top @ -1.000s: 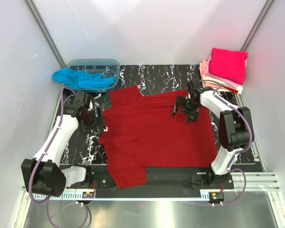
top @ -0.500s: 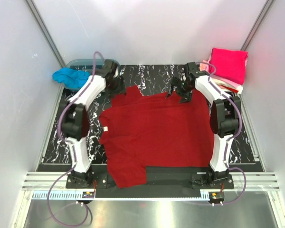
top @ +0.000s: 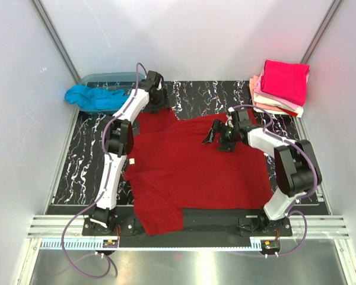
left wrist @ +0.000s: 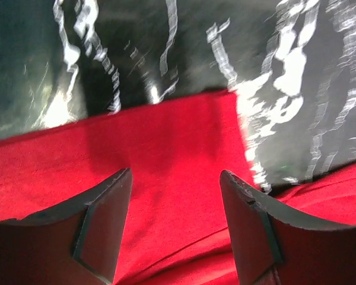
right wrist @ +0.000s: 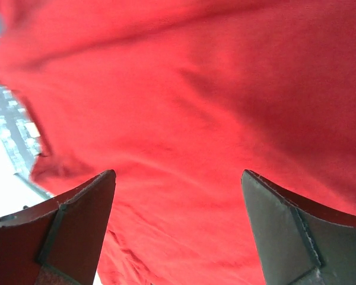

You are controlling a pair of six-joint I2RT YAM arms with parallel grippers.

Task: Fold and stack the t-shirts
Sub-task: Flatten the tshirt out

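A dark red t-shirt [top: 196, 166] lies spread flat on the black marbled table, its white neck tag [top: 131, 159] at the left edge. My left gripper [top: 159, 104] is open just above the far left sleeve; in the left wrist view [left wrist: 175, 175] its jaws stand apart over red cloth [left wrist: 166, 148] near the sleeve's edge. My right gripper [top: 216, 135] is open over the shirt, in from its far edge; the right wrist view [right wrist: 178, 173] shows its jaws wide apart above red cloth [right wrist: 196, 89]. A turquoise t-shirt [top: 98, 98] hangs over the tub.
A translucent blue-grey tub [top: 115, 79] stands at the far left. A stack of folded shirts [top: 283, 83], magenta on top with pink, peach and white below, sits at the far right corner. Bare marbled table [top: 202, 92] shows behind the shirt. White walls close in three sides.
My left arm has swung from the shirt's left edge up to the far left sleeve. My right gripper went to the far edge, then came back left over the shirt. The shirt has not moved.
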